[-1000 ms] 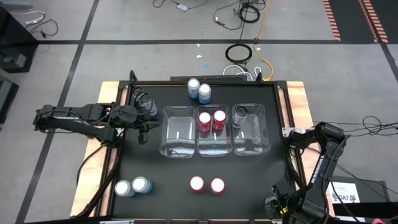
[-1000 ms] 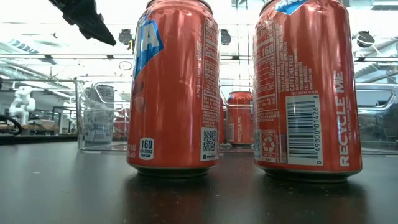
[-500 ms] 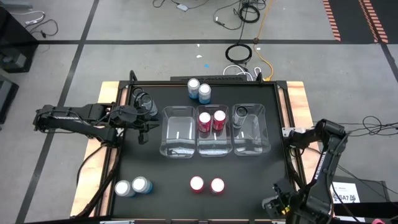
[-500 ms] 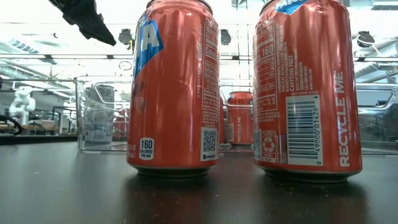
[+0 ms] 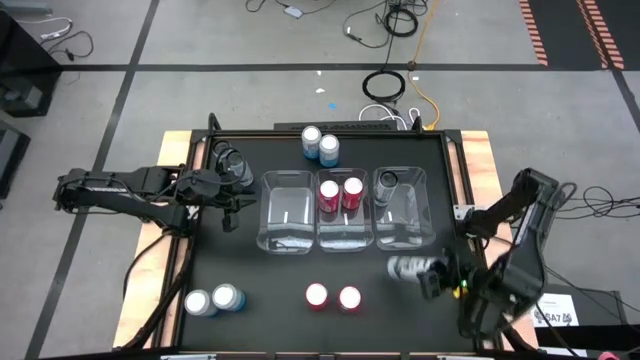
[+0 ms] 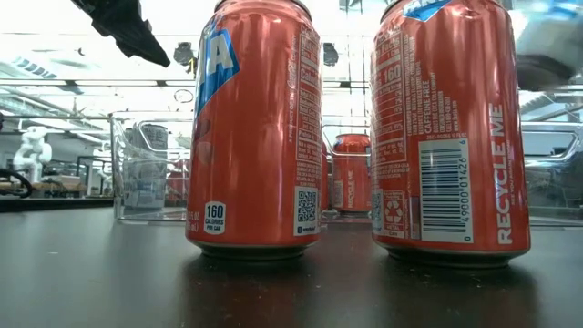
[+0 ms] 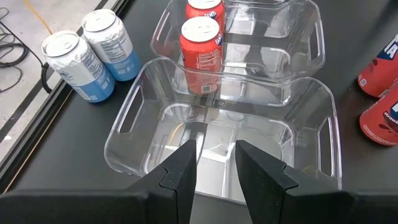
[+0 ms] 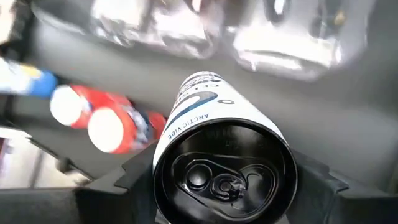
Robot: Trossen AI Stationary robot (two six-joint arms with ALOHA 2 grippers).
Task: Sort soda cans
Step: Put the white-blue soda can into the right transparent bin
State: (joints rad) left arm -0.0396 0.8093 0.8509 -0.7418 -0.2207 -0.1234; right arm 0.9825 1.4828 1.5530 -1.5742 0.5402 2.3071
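Two dark, matte, jointed robot arms; left pincer (image 7: 214, 171) has two black, angular, flat-faced fingers.

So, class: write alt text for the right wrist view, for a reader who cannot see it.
The right gripper holds a white and blue soda can on its side, its end facing the camera. Beyond it, blurred, two red cans stand on the dark table, with clear plastic bins farther off.

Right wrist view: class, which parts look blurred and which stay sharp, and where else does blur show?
Right wrist view: the held can is sharp, the bins and red cans behind smear. High view: the right tool and its can are streaked.
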